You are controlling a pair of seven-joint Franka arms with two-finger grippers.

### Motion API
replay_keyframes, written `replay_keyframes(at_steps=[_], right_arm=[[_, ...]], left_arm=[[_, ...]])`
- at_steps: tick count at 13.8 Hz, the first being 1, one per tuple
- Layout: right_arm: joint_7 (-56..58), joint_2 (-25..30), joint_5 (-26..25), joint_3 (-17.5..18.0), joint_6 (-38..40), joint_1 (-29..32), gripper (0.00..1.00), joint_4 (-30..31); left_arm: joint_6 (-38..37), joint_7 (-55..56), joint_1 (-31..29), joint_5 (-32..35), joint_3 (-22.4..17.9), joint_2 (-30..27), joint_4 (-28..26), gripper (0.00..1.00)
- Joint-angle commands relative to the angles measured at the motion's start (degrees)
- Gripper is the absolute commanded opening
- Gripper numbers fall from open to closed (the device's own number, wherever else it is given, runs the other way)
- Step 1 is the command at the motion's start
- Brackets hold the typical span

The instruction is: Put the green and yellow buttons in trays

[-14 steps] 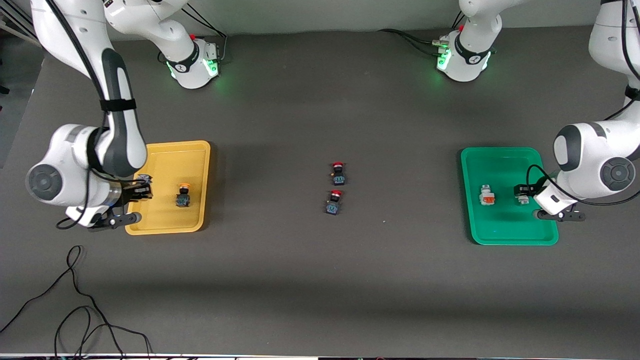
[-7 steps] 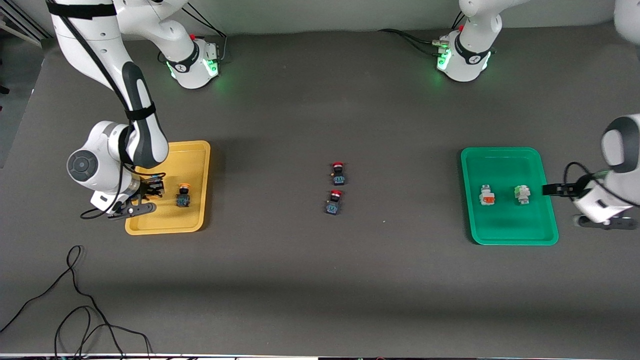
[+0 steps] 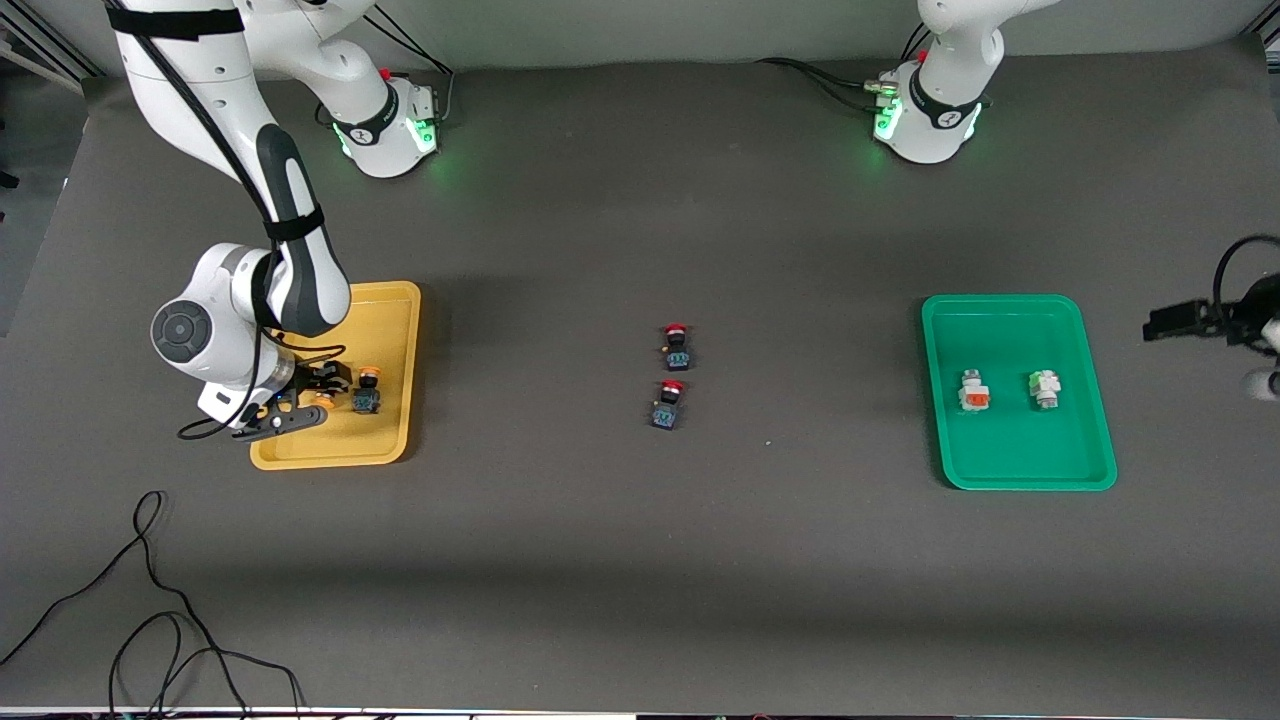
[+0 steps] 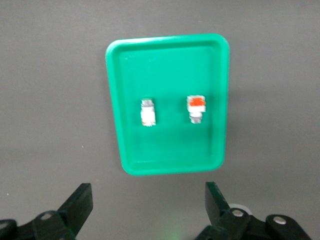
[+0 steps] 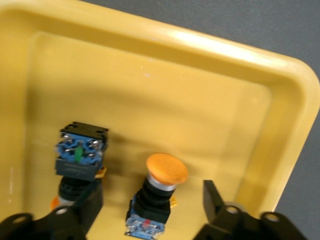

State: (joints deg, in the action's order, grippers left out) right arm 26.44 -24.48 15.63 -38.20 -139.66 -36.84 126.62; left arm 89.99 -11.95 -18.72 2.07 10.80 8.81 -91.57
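I am watching two arms at a dark table. The left gripper (image 4: 145, 212) has pulled up and away since a second ago, when it sat low over the green tray (image 3: 1090, 440); now it hangs over bare table just off that tray's rim at the left arm's end, fingers spread wide and holding nothing. Below and ahead of it, both white-bodied buttons lie side by side in the green tray, apart from each other: the green-marked button (image 3: 1044, 387) closer to the gripper, the orange-marked button (image 3: 974, 391) one place further in. I judge that half of the job finished.

The right gripper (image 5: 150, 212) has meanwhile slid in over the yellow tray (image 3: 385, 455). Its fingers (image 5: 212, 200) are parted, and a black-bodied button with an orange-yellow cap (image 5: 157, 200) lies between them; I judge it released, though contact is hard to rule out. The second yellow-capped button (image 5: 80, 160) lies just beside one finger, blue terminal block showing. All four buttons look delivered, so only withdrawing this arm remains.

Two red-capped switches (image 3: 672, 375) sit untouched mid-table, well apart from both grippers.

I can read no brand or label anywhere; markings on the arm bases are too small.
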Motion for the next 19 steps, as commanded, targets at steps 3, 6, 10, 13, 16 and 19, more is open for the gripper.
replay_keyframes(at_steps=[3, 6, 10, 13, 16, 19], right_arm=[[0.98, 10.49, 1.51, -2.22, 8.24, -2.1, 1.0, -0.14], [0.81, 14.37, -0.94, -4.67, 16.23, -2.01, 1.0, -4.95], [0.81, 15.96, -3.31, -10.56, 30.72, -2.1, 1.0, -15.49], [0.81, 15.87, -5.17, -13.46, 41.36, -1.92, 1.0, -25.16], [0.63, 15.87, -5.26, -15.23, 50.68, -2.01, 1.0, -33.51], [-7.52, 15.43, -9.21, -14.53, 58.42, -2.19, 1.0, -41.78]], left_arm=[[-6.59, 4.99, 6.13, -1.46, -0.61, -1.77, 5.88, 1.0], [-6.41, 8.33, 12.71, -1.99, -4.1, -3.53, 5.18, 1.0], [-4.83, 9.75, 19.51, -1.99, -9.04, -6.69, 1.75, 1.0], [-2.46, 10.46, 19.95, -1.99, -9.04, -8.8, -1.23, 1.0], [-2.63, 10.37, 19.95, -2.34, -8.87, -9.25, -1.59, 1.0], [-3.16, 10.46, 20.12, -2.87, -8.69, -8.98, -0.8, 1.0]])
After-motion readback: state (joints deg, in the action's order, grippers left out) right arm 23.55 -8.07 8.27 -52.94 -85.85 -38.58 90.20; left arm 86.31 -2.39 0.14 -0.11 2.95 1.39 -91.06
